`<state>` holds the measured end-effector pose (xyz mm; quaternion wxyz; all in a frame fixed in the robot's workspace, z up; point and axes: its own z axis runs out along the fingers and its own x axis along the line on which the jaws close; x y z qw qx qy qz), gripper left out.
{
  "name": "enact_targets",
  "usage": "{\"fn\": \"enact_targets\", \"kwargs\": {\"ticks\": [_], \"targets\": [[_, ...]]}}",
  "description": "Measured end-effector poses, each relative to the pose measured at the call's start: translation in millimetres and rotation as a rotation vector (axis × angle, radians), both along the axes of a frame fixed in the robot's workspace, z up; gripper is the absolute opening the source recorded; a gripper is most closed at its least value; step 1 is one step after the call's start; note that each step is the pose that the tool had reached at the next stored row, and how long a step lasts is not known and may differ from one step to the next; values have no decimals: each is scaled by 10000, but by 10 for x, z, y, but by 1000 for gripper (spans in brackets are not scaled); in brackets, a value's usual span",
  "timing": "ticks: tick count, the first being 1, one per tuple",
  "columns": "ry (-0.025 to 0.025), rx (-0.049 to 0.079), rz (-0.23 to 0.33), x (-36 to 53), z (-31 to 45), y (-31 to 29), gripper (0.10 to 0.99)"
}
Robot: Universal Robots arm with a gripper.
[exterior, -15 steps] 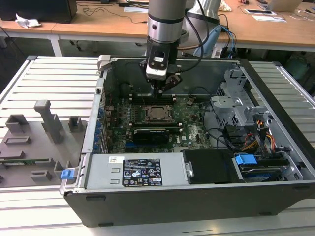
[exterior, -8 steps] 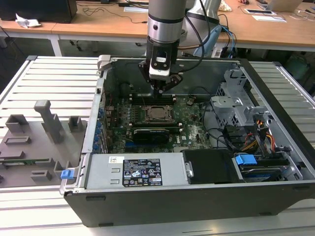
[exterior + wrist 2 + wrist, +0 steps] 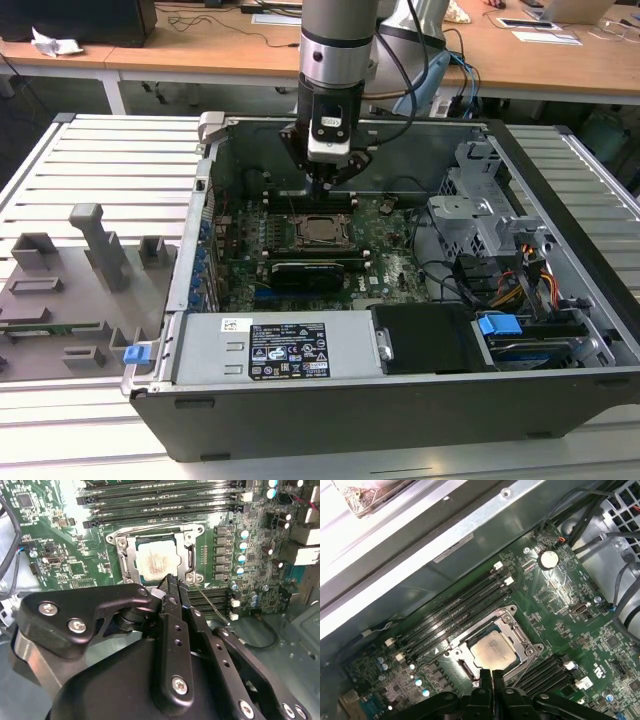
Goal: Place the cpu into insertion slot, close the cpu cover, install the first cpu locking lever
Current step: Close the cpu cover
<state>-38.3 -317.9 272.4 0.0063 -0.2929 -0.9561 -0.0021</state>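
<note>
The pincer, tips nearly together, hangs over the cpu framed by the cpu cover. Pressing the locking lever should spare the chip.

cpu: just one is counted
cpu cover: one silver frame is seen
memory slots: four are counted in one bank; a second bank is partly hidden, so it's left uncounted
coin battery: one
expansion card: one long black one
blue tabs: two are spotted
fingers: two
computer case: one
</note>
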Motion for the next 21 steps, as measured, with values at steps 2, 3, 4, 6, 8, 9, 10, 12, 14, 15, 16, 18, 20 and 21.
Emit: {"fn": "enact_targets", "kwargs": {"ticks": [2, 3, 4, 6, 8, 9, 10, 12, 14, 15, 16, 18, 20, 21], "targets": [[0, 0, 314, 0, 0, 0, 153], [0, 0, 420, 0, 0, 0, 153], [0, 0, 561, 0, 0, 0, 153], [0, 0, 817, 0, 0, 0, 153], [0, 0, 1082, 0, 0, 0, 153], [0, 1, 1180, 0, 0, 0, 153], [0, 0, 1310, 0, 0, 0, 153], [0, 0, 1535, 0, 0, 0, 153], [0, 1, 1918, 0, 0, 0, 153], [0, 0, 2058, 0, 0, 0, 153], [-1, 0, 2177, 0, 0, 0, 153], [0, 0, 2485, 0, 0, 0, 153], [0, 0, 2708, 0, 0, 0, 153], [0, 0, 2872, 0, 0, 0, 153]]}}
